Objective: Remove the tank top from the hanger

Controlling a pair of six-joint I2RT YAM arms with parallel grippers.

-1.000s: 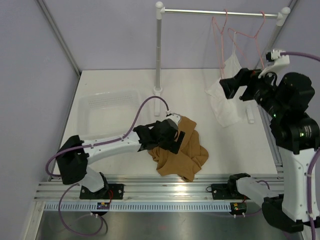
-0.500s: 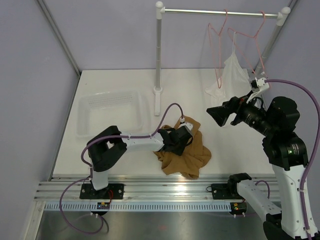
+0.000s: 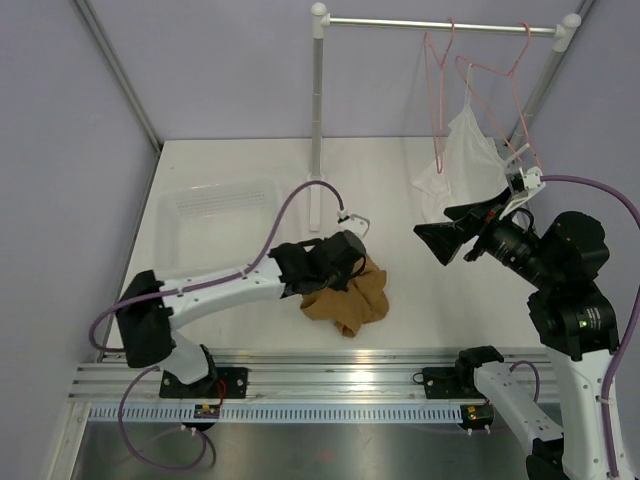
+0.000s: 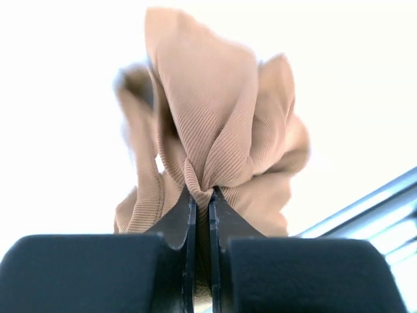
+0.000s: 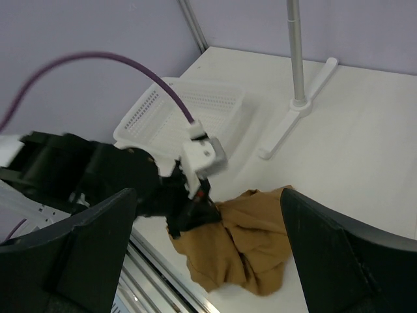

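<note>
The tan-brown tank top (image 3: pixel 355 303) hangs bunched from my left gripper near the table's front edge, off the hanger. My left gripper (image 3: pixel 350 282) is shut on a fold of it. In the left wrist view the ribbed fabric of the tank top (image 4: pixel 215 117) is pinched between the left gripper's (image 4: pixel 202 193) two fingers. A bare pink wire hanger (image 3: pixel 432 100) hangs on the rail at the back right. My right gripper (image 3: pixel 438 236) hovers open above the table, to the right of the tank top, holding nothing. From the right wrist view, the tank top (image 5: pixel 254 241) and left gripper (image 5: pixel 195 212) lie below.
A white sheer top (image 3: pixel 465 150) hangs on a second pink hanger next to the bare one. The rail (image 3: pixel 400 22) rests on a white stand pole (image 3: pixel 317 100) at centre back. A white basket (image 3: pixel 215 225) sits at the left.
My left gripper has shut on the tank top and drawn it up, so the cloth is bunched smaller. The right arm has swung down from the rail and faces across the table.
</note>
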